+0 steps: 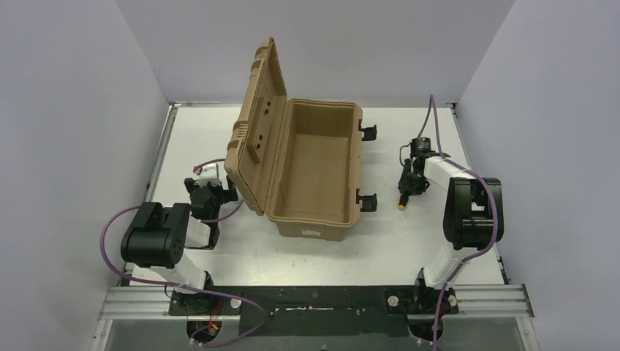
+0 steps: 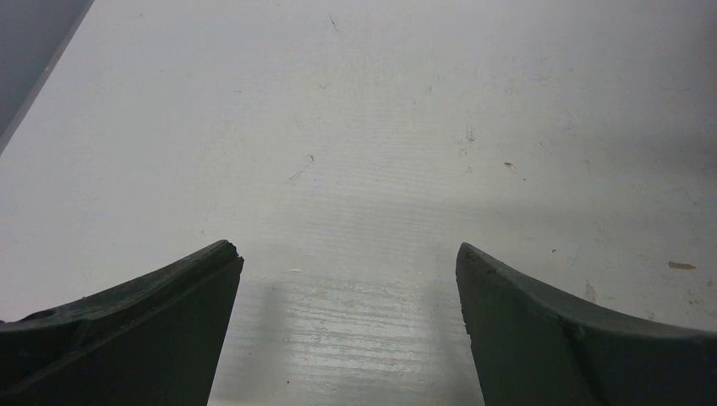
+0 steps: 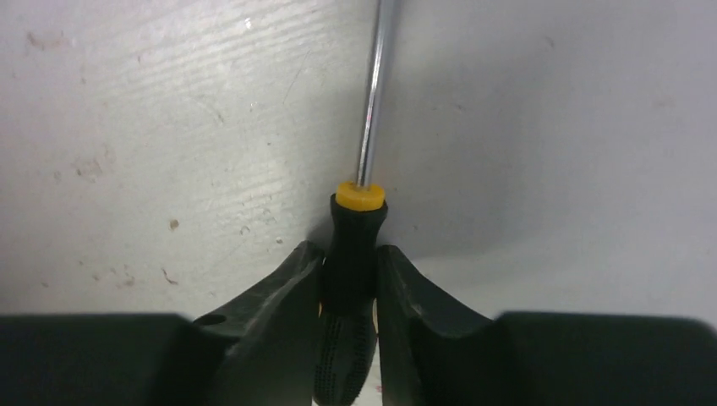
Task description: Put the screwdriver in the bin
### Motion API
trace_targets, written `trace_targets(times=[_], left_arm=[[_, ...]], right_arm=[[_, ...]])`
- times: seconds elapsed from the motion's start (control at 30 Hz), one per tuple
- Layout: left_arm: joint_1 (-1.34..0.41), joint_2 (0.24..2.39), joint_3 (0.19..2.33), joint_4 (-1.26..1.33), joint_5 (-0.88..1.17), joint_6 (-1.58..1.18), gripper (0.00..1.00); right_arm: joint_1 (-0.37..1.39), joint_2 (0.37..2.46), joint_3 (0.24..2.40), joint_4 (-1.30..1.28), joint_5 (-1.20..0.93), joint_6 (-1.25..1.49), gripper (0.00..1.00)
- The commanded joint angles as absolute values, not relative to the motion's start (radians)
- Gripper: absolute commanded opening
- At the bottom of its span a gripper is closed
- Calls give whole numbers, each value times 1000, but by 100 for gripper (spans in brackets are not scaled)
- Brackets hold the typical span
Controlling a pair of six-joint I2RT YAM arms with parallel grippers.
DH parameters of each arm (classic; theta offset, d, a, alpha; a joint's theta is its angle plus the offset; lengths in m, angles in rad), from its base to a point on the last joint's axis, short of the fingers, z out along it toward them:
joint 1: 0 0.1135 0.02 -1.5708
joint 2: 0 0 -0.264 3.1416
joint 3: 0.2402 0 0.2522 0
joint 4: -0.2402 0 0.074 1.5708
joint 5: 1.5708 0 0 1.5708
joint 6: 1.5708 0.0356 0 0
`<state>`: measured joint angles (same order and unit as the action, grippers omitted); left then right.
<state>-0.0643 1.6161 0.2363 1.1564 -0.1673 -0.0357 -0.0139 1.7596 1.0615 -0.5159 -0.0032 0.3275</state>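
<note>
The tan bin (image 1: 314,172) stands open mid-table, its ribbed lid (image 1: 256,124) upright on the left and its inside empty. My right gripper (image 1: 406,184) is down at the table right of the bin, shut on the screwdriver (image 3: 353,245). In the right wrist view both fingers press the black handle; the yellow collar and silver shaft (image 3: 374,93) point away over the table. Its orange end (image 1: 401,207) shows under the gripper in the top view. My left gripper (image 1: 212,196) is open and empty, low over bare table left of the lid; its fingers (image 2: 169,304) stand wide apart.
Two black latches (image 1: 368,131) (image 1: 364,199) stick out from the bin's right side, towards the right gripper. White walls close the table at the back and both sides. The left arm's cable loops near the lid.
</note>
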Motion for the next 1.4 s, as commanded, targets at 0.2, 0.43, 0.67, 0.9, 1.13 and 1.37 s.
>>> trace_targets(times=[0.2, 0.43, 0.67, 0.9, 1.13, 1.37], left_arm=[[-60, 1616, 255, 1215, -161, -27, 97], [-60, 1617, 255, 1215, -161, -27, 97], [-59, 1618, 255, 1217, -161, -27, 97], [-59, 1615, 255, 1215, -161, -26, 97], [-59, 1616, 254, 1215, -161, -27, 97], [-58, 1615, 255, 1216, -161, -27, 97]], right_arm=[[-21, 1680, 1266, -654, 16, 300, 0], [-7, 1602, 1605, -770, -75, 357, 0], [291, 1573, 1740, -634, -40, 438, 0], [530, 1721, 1726, -584, -3, 419, 0], [640, 1915, 1710, -589, -3, 437, 0], [648, 2060, 1631, -554, -4, 496, 0]])
